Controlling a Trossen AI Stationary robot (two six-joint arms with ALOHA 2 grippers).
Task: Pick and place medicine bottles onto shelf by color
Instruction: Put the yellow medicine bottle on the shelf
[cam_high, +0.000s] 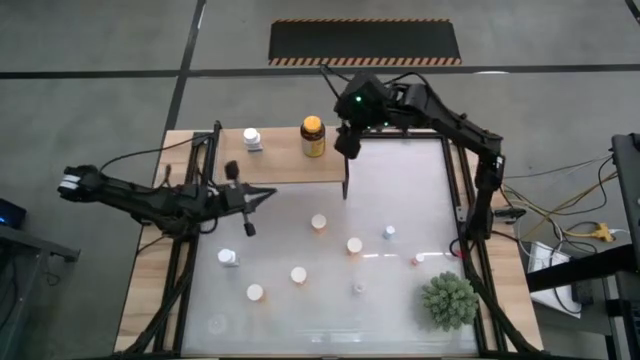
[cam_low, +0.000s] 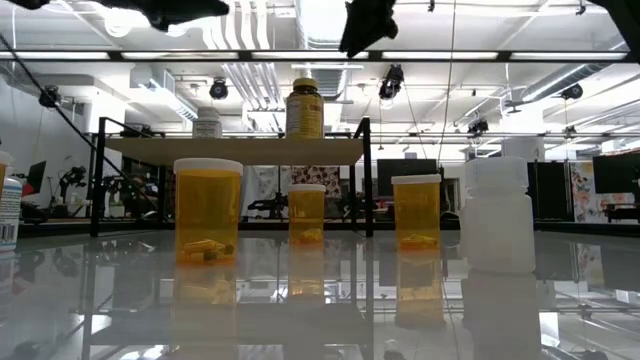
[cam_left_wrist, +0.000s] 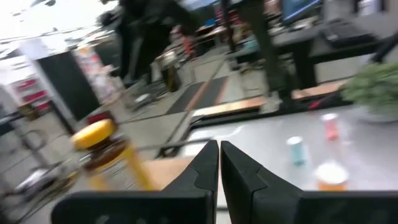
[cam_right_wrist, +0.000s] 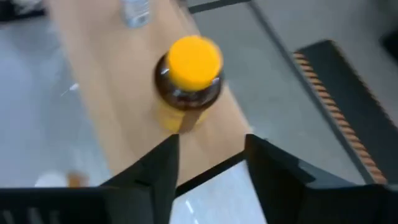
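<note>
The shelf (cam_high: 280, 160) is a light-wood board at the table's far left. On it stand a white medicine bottle (cam_high: 252, 140) and a dark amber jar with a yellow cap (cam_high: 313, 137). My right gripper (cam_right_wrist: 211, 165) hovers open just right of the jar and above it, holding nothing. My left gripper (cam_high: 262, 197) is shut and empty, level, at the shelf's near edge. Several orange bottles (cam_high: 319, 223) (cam_high: 354, 245) (cam_high: 298, 275) and a white one (cam_high: 228, 257) stand upright on the white tabletop.
A spiky green plant (cam_high: 449, 300) sits at the table's near right corner. Small bottles (cam_high: 389, 232) (cam_high: 358, 289) stand between it and the orange ones. In the low view the shelf top (cam_low: 235, 150) is raised on a black frame behind the bottles.
</note>
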